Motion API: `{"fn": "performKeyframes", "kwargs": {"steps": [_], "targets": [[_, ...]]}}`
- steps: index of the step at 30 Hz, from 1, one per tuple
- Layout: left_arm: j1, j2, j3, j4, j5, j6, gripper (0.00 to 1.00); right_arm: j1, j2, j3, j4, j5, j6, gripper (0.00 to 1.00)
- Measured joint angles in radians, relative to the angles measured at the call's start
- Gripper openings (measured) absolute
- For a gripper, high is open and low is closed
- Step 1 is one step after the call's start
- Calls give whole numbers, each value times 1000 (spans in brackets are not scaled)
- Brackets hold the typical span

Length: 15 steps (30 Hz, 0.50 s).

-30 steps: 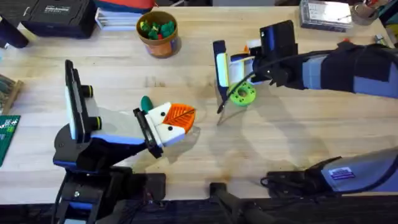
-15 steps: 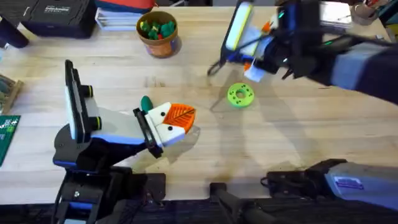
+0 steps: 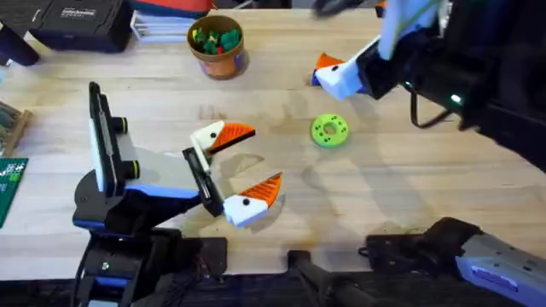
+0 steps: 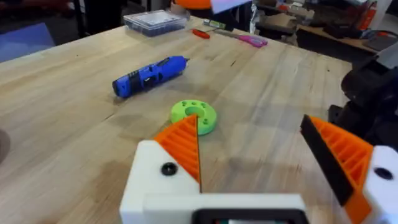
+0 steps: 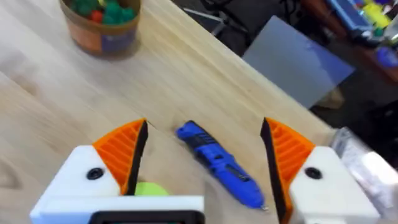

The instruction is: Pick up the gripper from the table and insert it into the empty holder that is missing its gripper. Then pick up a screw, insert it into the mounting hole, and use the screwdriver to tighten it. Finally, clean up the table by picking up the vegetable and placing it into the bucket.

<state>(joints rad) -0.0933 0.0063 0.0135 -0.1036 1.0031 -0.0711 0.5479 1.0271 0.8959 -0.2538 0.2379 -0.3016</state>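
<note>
The blue screwdriver (image 4: 149, 75) lies flat on the table beyond the lime disc. In the right wrist view the screwdriver (image 5: 221, 165) is on the wood below my open right gripper (image 5: 205, 155), apart from both orange pads. Overhead, the right gripper (image 3: 363, 51) hangs raised and blurred at the back right. My left gripper (image 3: 237, 169) rests open on the table centre-left with nothing between its fingers; its wrist view shows the left gripper (image 4: 261, 155) facing the disc. The yellow-orange bucket (image 3: 216, 43) stands at the back holding green and red pieces. The loose gripper piece, holder and screw are out of view; the vegetable is partly hidden by the left gripper.
A lime-green disc with holes (image 3: 329, 130) lies mid-table. A clear box (image 4: 154, 22) and a red-handled tool (image 4: 200, 34) sit near the far edge. A black case (image 3: 81, 21) is at the back left, a green circuit board (image 3: 10, 183) at the left edge.
The right gripper lifted the screwdriver off the disc, swung back and right, and opened; the screwdriver now lies on the table. The left gripper's fingers spread from shut to open.
</note>
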Motion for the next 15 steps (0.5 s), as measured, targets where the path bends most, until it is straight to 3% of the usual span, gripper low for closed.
{"fn": "performKeyframes", "kwargs": {"steps": [5, 11, 15], "targets": [[0, 0, 0, 6, 0, -1, 986, 37, -46, 0, -46, 0, 196, 994], [0, 0, 4, 102, -13, -44, 985, 68, -45, 0, -64, 0, 278, 994], [-1, 0, 107, -87, -130, -63, 985, 81, -45, 0, -64, 0, 297, 994]]}}
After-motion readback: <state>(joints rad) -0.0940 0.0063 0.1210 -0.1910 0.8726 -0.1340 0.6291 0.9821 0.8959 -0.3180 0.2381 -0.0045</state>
